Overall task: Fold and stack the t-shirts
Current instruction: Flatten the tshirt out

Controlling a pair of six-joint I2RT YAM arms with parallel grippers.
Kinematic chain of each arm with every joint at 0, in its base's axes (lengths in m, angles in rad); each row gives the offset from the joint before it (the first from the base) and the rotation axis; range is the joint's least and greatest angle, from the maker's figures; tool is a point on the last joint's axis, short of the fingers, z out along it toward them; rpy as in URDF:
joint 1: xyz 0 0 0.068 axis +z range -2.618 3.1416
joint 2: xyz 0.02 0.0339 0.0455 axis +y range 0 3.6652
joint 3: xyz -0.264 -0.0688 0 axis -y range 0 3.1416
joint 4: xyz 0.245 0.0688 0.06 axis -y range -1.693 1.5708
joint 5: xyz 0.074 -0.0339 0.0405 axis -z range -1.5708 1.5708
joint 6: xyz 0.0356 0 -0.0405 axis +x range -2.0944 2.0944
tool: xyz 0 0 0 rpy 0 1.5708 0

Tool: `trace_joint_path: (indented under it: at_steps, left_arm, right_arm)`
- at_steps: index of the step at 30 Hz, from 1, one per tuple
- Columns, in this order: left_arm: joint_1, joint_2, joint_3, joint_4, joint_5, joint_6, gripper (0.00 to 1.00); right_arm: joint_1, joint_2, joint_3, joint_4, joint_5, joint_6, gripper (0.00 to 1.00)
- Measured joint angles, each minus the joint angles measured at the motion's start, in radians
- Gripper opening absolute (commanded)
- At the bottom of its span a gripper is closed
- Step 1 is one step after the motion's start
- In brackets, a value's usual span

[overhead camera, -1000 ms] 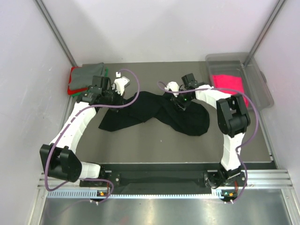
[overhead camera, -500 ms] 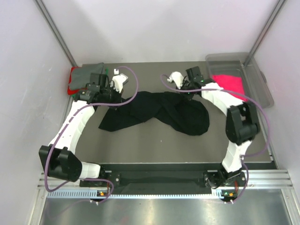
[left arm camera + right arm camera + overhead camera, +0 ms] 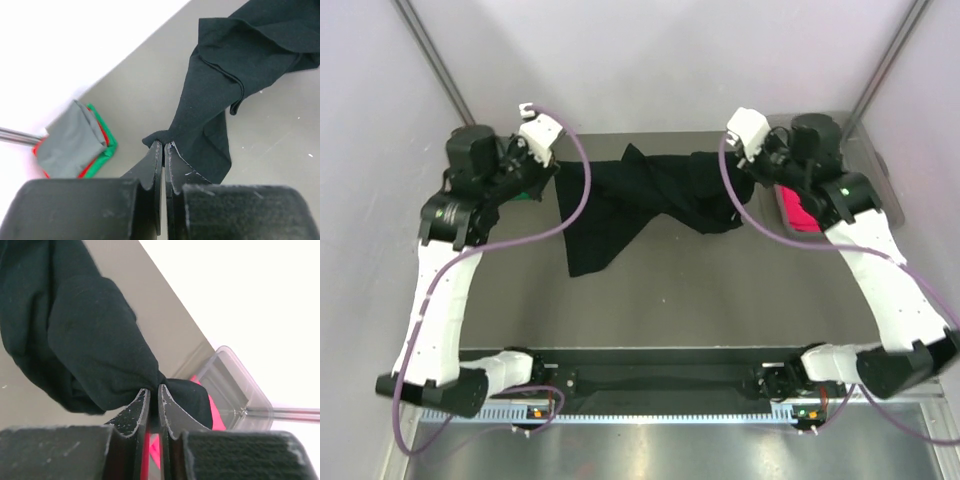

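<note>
Both arms: rising and swinging outward since a second ago, now hoisting the black t-shirt [image 3: 650, 190] up from the table [image 3: 720, 290].
Left tool [image 3: 163, 145]: pressing together on a pinch of the shirt's edge.
Right tool [image 3: 154, 388]: pinching a bunched fold of the same shirt.
Black t-shirt: hanging stretched between both tools, its lower part seemingly trailing on the table; probably being shaken out for flattening and folding.
Folded stack [image 3: 75, 142]: sitting far left, grey over red and green.
Clear plastic bin [image 3: 235, 385]: holding a hot-pink t-shirt [image 3: 803, 214], far right.
</note>
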Motion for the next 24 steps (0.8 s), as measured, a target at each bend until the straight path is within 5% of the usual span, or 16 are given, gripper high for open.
trace_joint_path:
  at_steps: [7, 18, 21, 24]
  left_arm:
    - [0.000, -0.149, -0.111, -0.003, 0.015, 0.032, 0.00]
    - [0.000, 0.094, -0.336, 0.040, -0.048, -0.004, 0.00]
    - [0.000, 0.098, -0.347, 0.067, -0.056, -0.014, 0.00]
    - [0.000, 0.097, -0.362, 0.108, -0.053, -0.029, 0.00]
  right_arm:
    - [0.000, -0.144, -0.123, -0.007, -0.003, -0.001, 0.06]
    - [-0.022, 0.531, 0.014, 0.103, 0.105, 0.052, 0.13]
    - [-0.027, 0.586, 0.042, 0.108, 0.138, 0.082, 0.13]
    - [-0.032, 0.563, 0.031, 0.122, 0.130, 0.093, 0.24]
